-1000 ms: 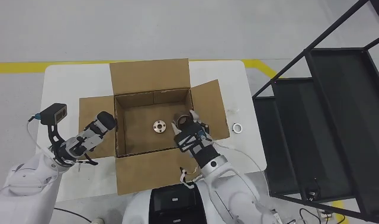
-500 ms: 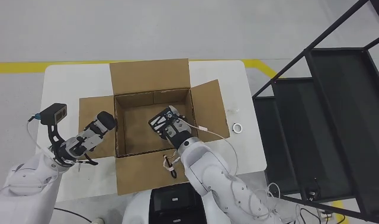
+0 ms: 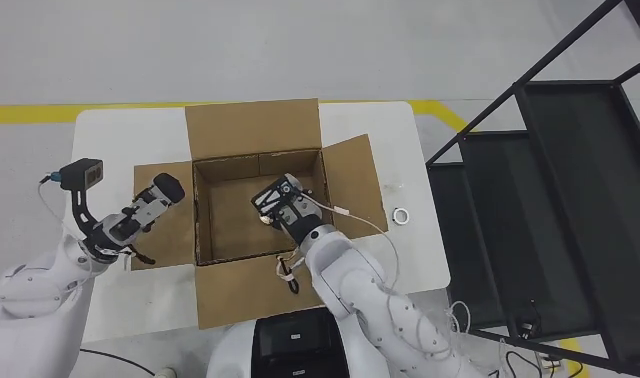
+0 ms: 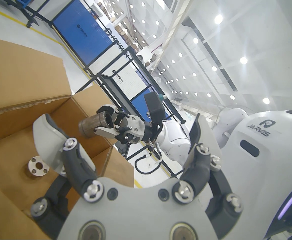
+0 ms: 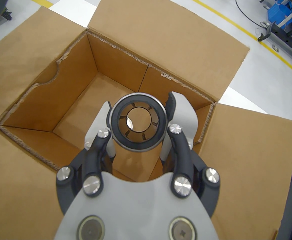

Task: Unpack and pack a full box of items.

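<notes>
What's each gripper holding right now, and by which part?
The right gripper holds a metal cylinder by its side wall, over the open box. The left gripper is open and holds nothing.

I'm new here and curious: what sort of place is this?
Probably a factory or warehouse hall: rows of ceiling lights high overhead, a yellow floor line marking off the work area, and a black steel rack.

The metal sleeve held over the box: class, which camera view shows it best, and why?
The right wrist view: the metal sleeve sits close and end-on, its hollow bore visible, clamped in the right gripper. The left wrist view shows it side-on, farther off; in the top view the gripper mostly covers it.
</notes>
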Robot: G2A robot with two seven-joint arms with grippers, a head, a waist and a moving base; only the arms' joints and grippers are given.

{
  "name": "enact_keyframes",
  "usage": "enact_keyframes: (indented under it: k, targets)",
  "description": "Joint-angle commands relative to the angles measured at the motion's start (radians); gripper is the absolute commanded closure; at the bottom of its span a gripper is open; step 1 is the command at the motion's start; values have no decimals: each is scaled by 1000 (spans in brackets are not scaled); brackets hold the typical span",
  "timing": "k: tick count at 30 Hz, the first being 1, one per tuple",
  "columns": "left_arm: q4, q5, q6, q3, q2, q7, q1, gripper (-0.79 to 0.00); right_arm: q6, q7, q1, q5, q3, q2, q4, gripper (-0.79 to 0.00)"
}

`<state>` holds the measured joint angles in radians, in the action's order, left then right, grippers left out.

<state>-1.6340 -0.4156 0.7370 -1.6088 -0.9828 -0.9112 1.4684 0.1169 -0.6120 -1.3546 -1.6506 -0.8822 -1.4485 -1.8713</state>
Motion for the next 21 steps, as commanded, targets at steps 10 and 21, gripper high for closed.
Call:
enact_keyframes:
  k: [10, 21]
  targets:
    - [33, 0, -25, 7, 1, -13, -22, -785, -3, 52, 225, 220, 32, -56, 400, 0]
    - [33, 0, -25, 7, 1, -13, -22, -785, 30, 108, 270, 272, 26, -78, 585, 0]
